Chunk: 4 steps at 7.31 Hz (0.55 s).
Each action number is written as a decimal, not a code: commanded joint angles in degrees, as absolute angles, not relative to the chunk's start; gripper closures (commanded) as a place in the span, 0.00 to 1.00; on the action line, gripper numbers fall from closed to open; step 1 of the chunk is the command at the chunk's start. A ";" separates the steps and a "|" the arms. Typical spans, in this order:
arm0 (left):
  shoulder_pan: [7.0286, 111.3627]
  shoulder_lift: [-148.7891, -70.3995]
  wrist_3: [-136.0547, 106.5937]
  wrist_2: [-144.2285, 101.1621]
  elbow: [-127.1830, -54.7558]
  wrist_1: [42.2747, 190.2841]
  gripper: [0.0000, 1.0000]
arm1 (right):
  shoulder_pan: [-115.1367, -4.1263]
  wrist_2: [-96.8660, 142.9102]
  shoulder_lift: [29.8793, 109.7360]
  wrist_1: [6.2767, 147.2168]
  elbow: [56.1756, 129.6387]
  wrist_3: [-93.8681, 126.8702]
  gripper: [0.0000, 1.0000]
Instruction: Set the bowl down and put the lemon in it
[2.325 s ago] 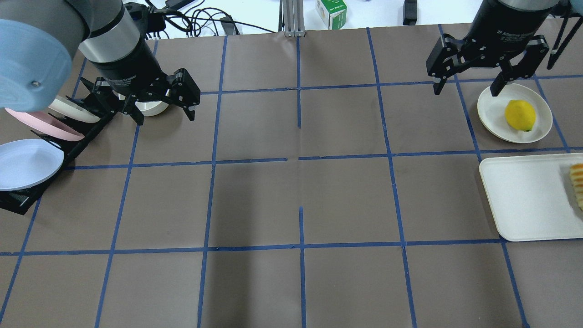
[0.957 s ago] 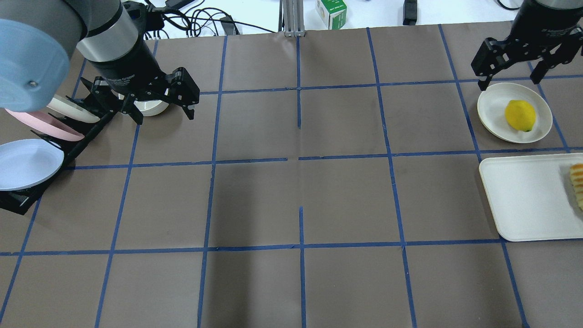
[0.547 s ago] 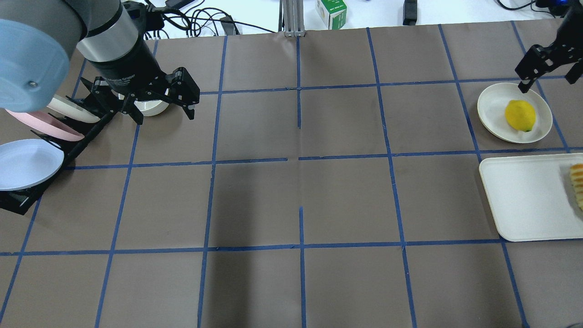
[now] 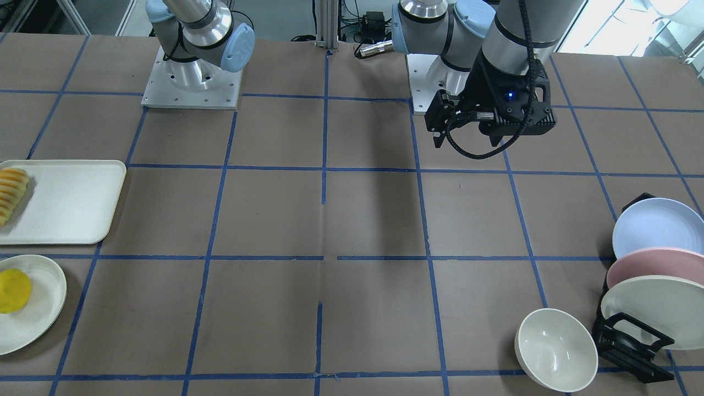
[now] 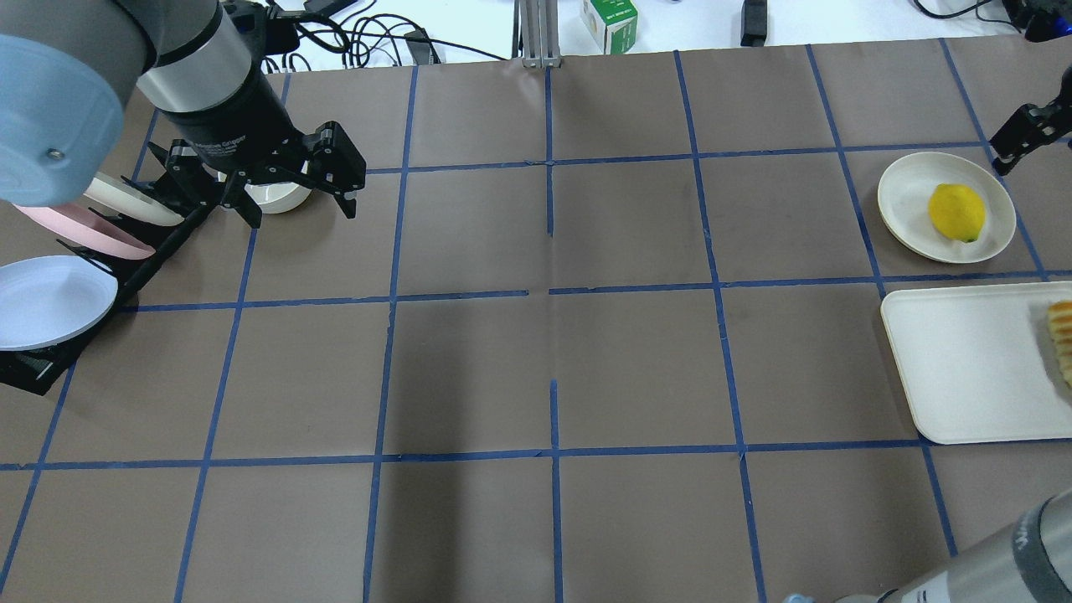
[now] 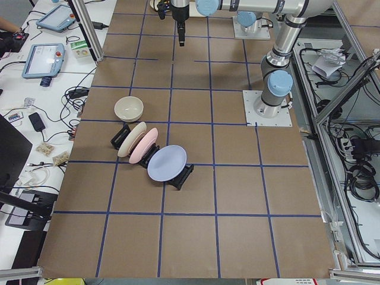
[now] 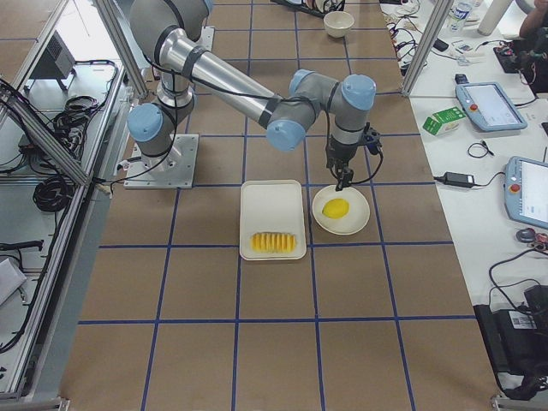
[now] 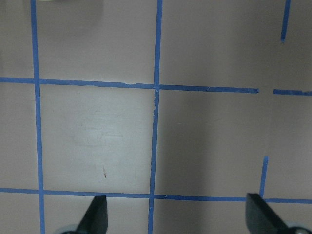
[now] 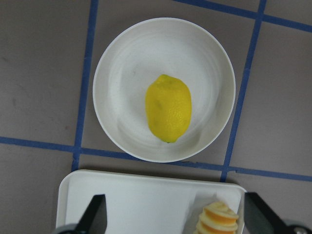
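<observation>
Right wrist view: the right gripper (image 9: 178, 217) is looking straight down with its fingers standing well apart. Below it the lemon (image 9: 168, 107) is lying on its side in the middle of a shallow cream plate (image 9: 117, 73). A white tray (image 9: 126, 200) is sitting just beside the plate, carrying a row of sliced food (image 9: 220, 218). Left wrist view: the left gripper (image 8: 178, 214) is hanging with its fingers spread wide over bare brown tabletop (image 8: 97, 136) gridded in blue tape. Overhead view: the left gripper is hovering over bare tabletop, hiding part of the bowl (image 5: 276, 197) from view. The bowl is sitting near the table's left end, toward the edge away from the robot, just beside a black dish rack (image 5: 151, 260) holding three tilted plates (image 5: 50, 301). The lemon is sitting near the right end, toward that same far edge, well apart from the bowl. Front-facing view: the bowl is standing upright, mouth up, right next to the rack; touching or not, cannot tell. Left-end view: the bowl is resting on the tabletop just beside the rack. Right-end view: the right gripper is hanging above the plate's rim, apart from the lemon.
</observation>
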<state>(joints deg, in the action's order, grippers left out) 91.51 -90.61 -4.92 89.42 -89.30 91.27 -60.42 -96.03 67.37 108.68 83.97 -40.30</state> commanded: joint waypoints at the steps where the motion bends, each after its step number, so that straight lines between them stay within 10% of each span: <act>1: 91.49 -90.70 -4.92 89.38 -89.30 91.23 0.00 | -60.12 -95.98 63.64 110.21 83.94 -40.08 0.00; 4: 91.41 -90.88 -4.05 89.47 -89.82 91.14 0.00 | -60.20 -96.06 58.45 114.61 84.11 -36.83 0.01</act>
<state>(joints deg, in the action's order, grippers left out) 91.47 -90.69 -4.72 89.44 -89.46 91.25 -60.16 -95.99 59.97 113.80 83.98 -38.03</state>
